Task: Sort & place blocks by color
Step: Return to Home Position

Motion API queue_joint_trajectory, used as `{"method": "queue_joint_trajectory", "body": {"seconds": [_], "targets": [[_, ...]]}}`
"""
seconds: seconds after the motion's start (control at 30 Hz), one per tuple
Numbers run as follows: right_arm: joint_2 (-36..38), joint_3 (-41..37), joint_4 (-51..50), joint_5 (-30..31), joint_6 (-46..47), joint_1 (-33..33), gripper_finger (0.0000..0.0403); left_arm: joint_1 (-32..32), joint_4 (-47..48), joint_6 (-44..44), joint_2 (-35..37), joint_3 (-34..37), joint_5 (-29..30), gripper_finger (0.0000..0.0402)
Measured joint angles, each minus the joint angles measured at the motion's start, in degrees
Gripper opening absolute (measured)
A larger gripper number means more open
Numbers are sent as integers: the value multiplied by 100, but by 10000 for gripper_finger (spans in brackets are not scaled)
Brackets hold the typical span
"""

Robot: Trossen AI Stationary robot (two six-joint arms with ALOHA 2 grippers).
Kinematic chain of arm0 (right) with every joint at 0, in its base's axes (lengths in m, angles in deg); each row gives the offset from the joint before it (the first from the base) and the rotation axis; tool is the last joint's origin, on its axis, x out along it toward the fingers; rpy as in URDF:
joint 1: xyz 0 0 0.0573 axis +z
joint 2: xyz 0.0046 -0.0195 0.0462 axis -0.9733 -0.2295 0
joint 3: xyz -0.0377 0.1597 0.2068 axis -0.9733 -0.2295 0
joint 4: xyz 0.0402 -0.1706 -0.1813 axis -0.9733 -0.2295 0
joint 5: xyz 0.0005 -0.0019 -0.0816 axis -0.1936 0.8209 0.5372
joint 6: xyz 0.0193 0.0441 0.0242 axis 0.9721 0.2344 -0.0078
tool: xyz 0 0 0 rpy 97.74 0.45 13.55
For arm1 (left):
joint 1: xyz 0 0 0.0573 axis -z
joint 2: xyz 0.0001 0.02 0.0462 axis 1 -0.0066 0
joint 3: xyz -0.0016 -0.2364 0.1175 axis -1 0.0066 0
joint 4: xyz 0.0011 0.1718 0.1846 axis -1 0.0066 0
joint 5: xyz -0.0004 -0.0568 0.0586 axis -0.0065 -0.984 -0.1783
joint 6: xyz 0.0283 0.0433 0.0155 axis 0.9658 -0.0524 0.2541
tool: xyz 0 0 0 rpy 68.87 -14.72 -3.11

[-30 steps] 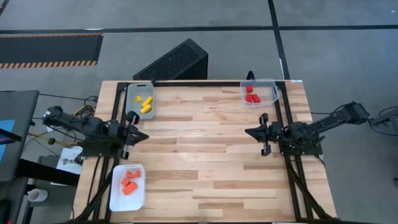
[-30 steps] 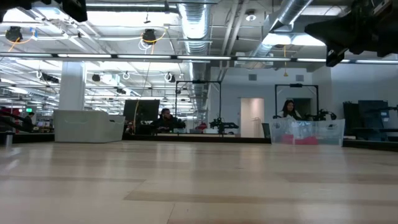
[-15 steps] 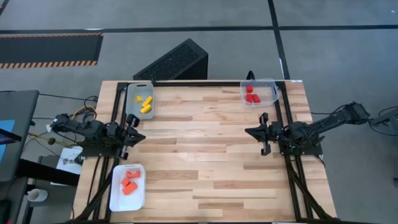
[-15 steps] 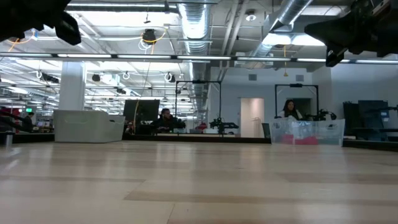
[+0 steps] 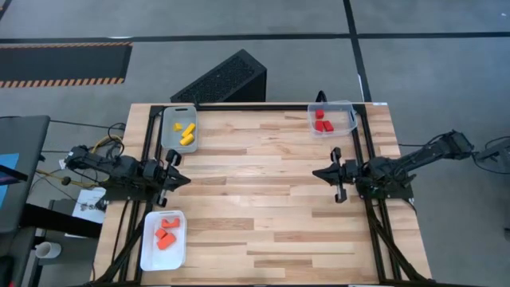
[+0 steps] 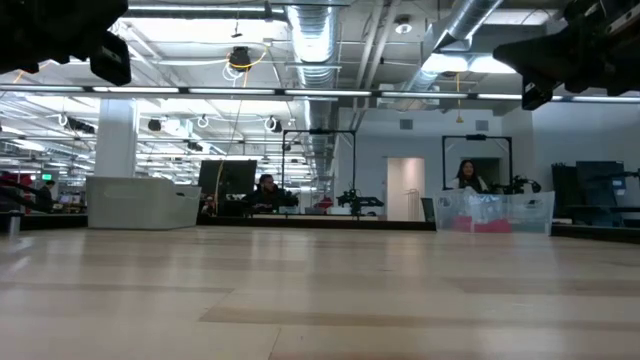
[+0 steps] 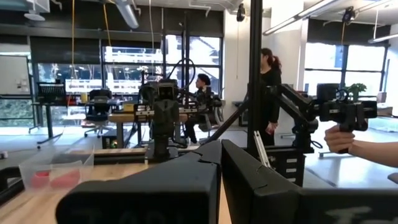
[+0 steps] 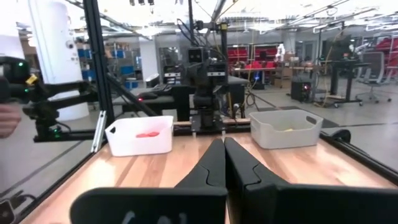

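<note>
Hanging level over the 9 o'clock edge of the surface (image 5: 255,191), the left arm (image 5: 119,169) points inward toward the middle, and the right arm (image 5: 398,166) mirrors it from the 3 o'clock edge. Both are well apart from every tray, which reads as a parked pose rather than a reach. In each wrist view the left jaws and the right jaws are pressed together with nothing between them, which fits arms that have no block left to carry. No loose block shows on the bare wood, so the sorting looks finished. The trays sit out at the corners, probably to keep the colours well apart and the centre free for the arms. The yellow blocks (image 5: 186,133) lie in the gray tray (image 5: 169,142) at about 10 o'clock, the red blocks (image 5: 323,123) in the clear tray (image 5: 348,119) at about 1 o'clock, and the orange blocks (image 5: 165,236) in the white tray (image 5: 151,255) at about 7 o'clock. Each group is a small handful of solid, matte pieces, short bars and cubes, far smaller than its tray. They lie loosely at odd angles, some touching one another, rather than stacked. From the low view only the red show, as a tint through the clear wall. Beyond the surface, people stand among desks and other rigs.
</note>
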Motion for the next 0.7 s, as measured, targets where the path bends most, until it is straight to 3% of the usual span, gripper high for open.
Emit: {"method": "queue_joint_trajectory", "body": {"seconds": [0.17, 0.37, 0.7], "targets": [[43, -1, -190, -3, -175, -2, 7, 0, 14, -9, 0, 7, 0, 2], [598, -1, -329, 12, -608, -46, 5, 0, 69, -54, 0, 11, -2, 2], [1979, -1, -2087, 13, -269, -201, 5, 0, 115, -55, 0, 15, -2, 2]]}}
